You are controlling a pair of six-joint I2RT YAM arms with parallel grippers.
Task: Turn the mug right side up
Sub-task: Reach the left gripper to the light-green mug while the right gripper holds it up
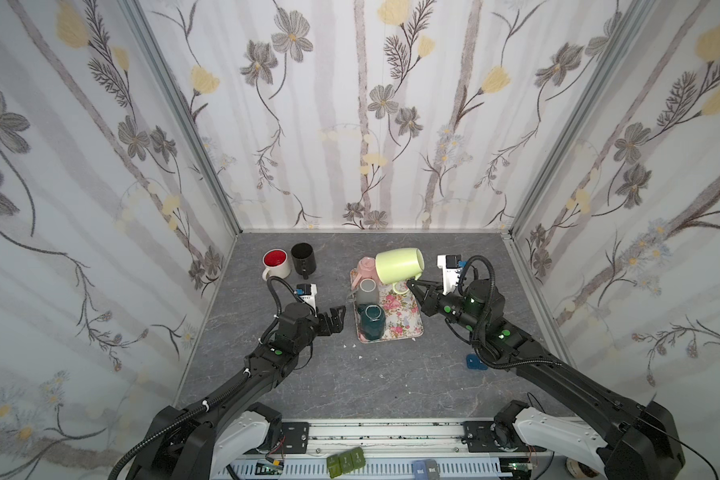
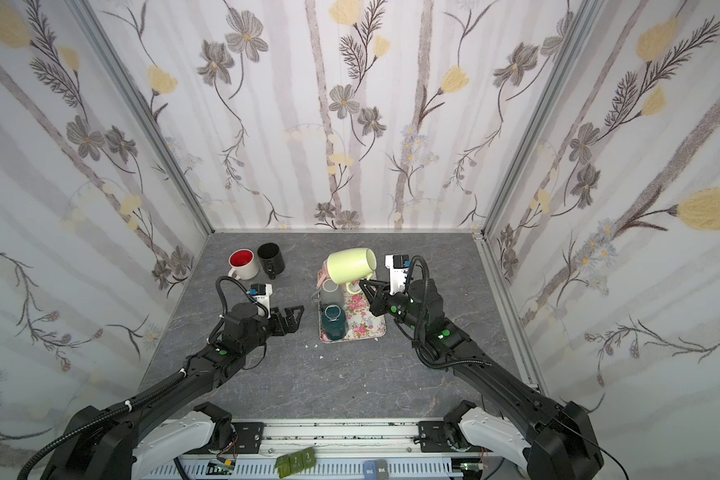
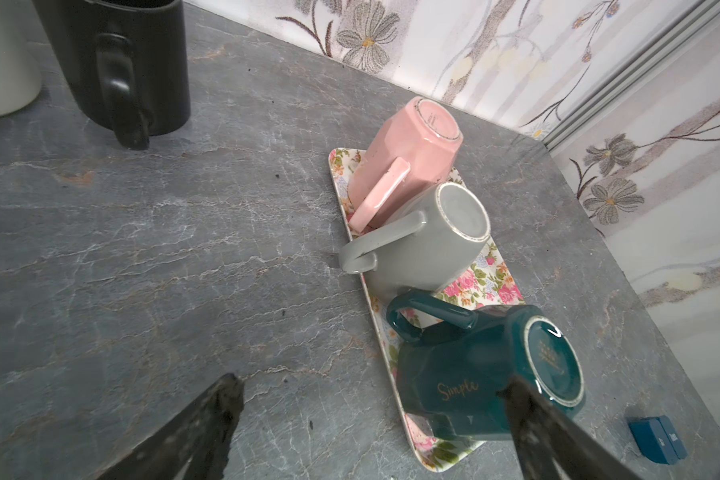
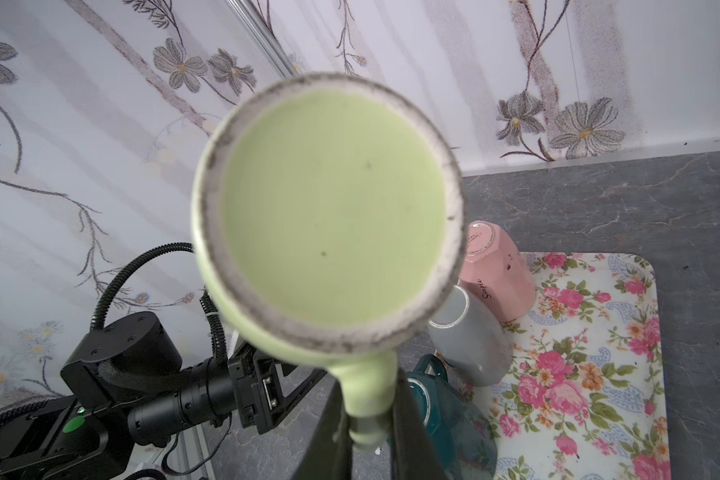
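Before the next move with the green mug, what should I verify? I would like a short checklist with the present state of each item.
1. Right claw shut on the handle of the green mug: ok.
2. Green mug lifted off the floral tray: ok.
3. Green mug right side up: not ok, it lies sideways in the air.
4. Gap between green mug and pink mug: cannot tell.
5. Left claw open, apart from all mugs: ok.
6. Bare table for setting the mug down: ok.
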